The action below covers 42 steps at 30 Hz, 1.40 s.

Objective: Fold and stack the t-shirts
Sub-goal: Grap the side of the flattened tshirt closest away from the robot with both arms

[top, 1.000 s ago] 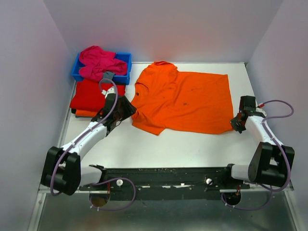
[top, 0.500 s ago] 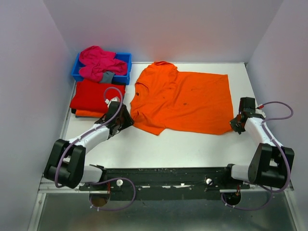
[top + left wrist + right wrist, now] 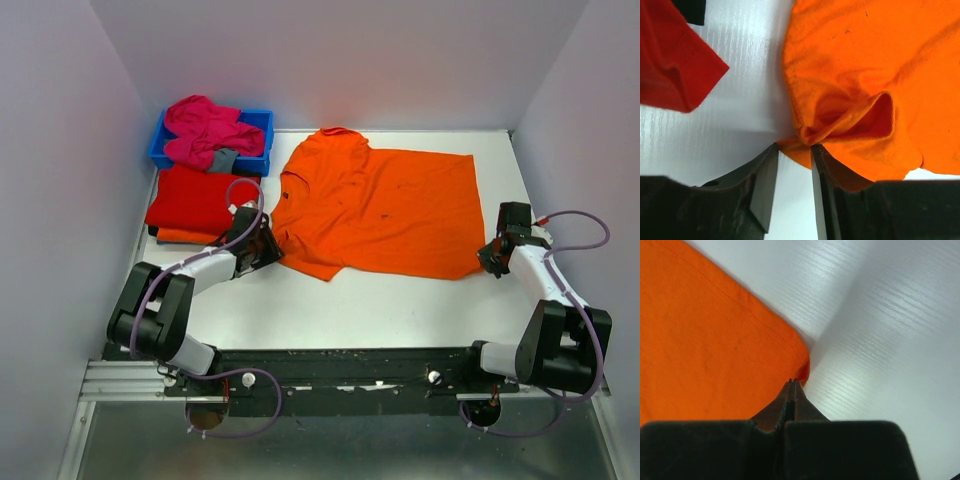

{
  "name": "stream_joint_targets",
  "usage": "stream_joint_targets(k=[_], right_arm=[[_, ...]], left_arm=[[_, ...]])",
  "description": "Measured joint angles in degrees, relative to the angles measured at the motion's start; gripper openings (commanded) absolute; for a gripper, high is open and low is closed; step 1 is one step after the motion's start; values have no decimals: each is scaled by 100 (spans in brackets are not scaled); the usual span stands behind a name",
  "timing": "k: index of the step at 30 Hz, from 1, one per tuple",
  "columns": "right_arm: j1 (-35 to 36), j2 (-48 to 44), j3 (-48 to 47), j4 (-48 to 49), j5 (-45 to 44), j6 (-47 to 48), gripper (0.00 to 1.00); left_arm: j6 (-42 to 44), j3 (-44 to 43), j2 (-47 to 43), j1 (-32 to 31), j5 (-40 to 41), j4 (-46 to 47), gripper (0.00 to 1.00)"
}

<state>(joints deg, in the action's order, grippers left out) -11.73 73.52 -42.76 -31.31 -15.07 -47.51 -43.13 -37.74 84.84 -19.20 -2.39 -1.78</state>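
Orange shirt lay flat on the table between both grippers
The left gripper had its jaws apart around the sleeve edge; the right gripper had its jaws pressed together at the opposite hem corner

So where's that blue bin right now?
In the overhead view the blue bin sits at the far left, holding a pink t-shirt, just behind the folded red t-shirt.

This is a robotics lab test cell. A white bench is boxed in on three sides by plain pale walls. A left arm and a right arm are bolted to a black rail at its near edge. Purple cables loop off the arms, and bare aluminium framing shows below.
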Motion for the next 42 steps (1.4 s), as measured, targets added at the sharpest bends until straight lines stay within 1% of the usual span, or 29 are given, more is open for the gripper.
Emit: stream_joint_targets(k=[1,6,8,11,13,15,18,24,28,35,42], right_arm=[[2,0,0,0,2,0,1],[0,-4,0,2,20,0,1],[2,-9,0,2,22,0,1],[0,-33,0,2,24,2,1],[0,-61,0,-2,35,2,1],[0,-114,4,-9,39,2,1],[0,-297,76,-9,39,4,1],[0,-684,293,-63,37,57,1],[-2,-743,391,-103,37,96,1],[0,-938,437,-264,24,109,1],[-13,-1294,437,-535,-234,103,1]], left_arm=[[4,-28,48,0,-17,17,38],[-9,-35,133,0,-81,59,10],[4,-42,177,0,-105,87,4],[24,-52,186,0,-127,103,3],[26,-50,164,-4,-127,85,0],[28,-37,59,-7,-129,0,0],[31,59,-407,-22,-129,-181,0],[26,396,-1934,-186,-133,-612,0],[-4,603,-2544,-260,-153,-914,0],[-219,846,-2865,-507,-341,-1204,0],[-439,857,-2986,-852,-411,-1224,0]])
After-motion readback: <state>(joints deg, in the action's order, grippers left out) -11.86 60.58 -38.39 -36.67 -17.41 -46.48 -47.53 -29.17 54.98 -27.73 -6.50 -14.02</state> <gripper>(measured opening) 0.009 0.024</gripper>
